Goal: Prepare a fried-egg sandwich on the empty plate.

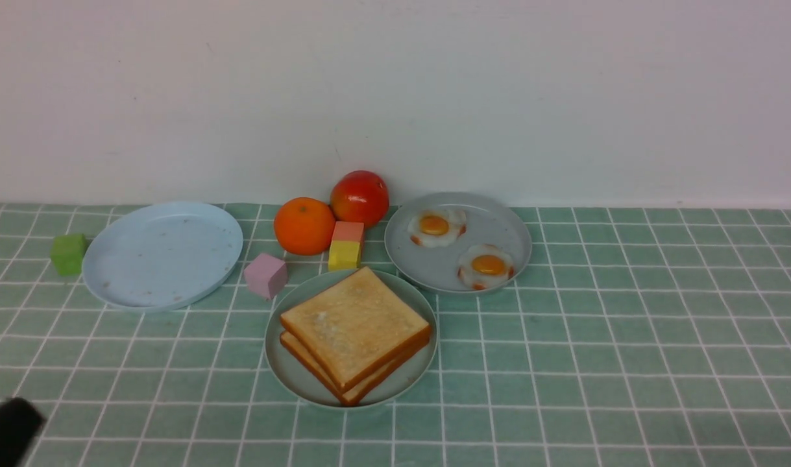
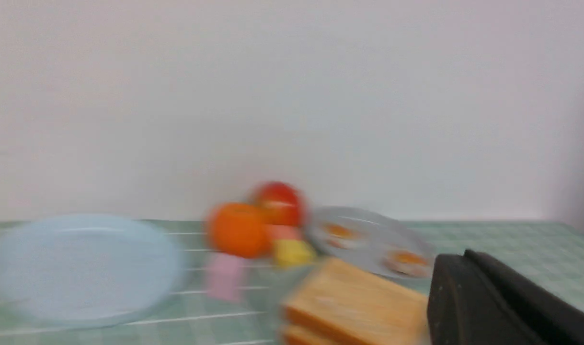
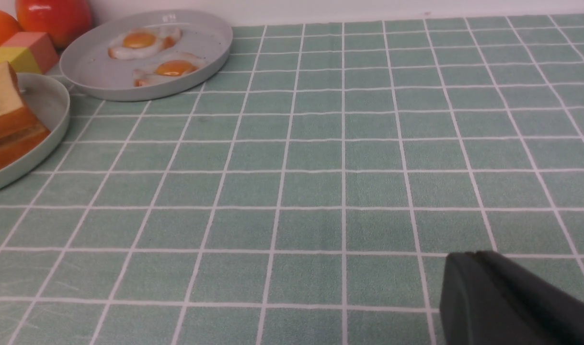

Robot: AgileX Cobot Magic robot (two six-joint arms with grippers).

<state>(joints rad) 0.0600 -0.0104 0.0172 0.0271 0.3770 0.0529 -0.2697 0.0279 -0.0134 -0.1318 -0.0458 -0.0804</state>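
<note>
Two square golden toast slices (image 1: 353, 321) lie stacked on the pale mint-green plate (image 1: 291, 379) at the centre front. No egg shows between them. Two white fried eggs with orange yolks (image 1: 436, 226) (image 1: 486, 266) lie on the grey plate (image 1: 447, 275) behind and to the right. Only a dark tip of my left gripper (image 1: 6, 431) shows, at the bottom left corner of the front view. In the blurred left wrist view its fingers (image 2: 464, 273) are pressed together, empty, beside the toast (image 2: 354, 302). My right gripper (image 3: 469, 261) is shut and empty, low over bare cloth right of the plates.
A bare pale blue plate (image 1: 161, 253) sits at the back left, with a green cube (image 1: 69, 253) beside it. An orange (image 1: 304, 225), a red fruit (image 1: 359, 196), a pink-and-yellow block (image 1: 346, 246) and a pink cube (image 1: 266, 275) stand behind the toast plate. A white wall closes the back.
</note>
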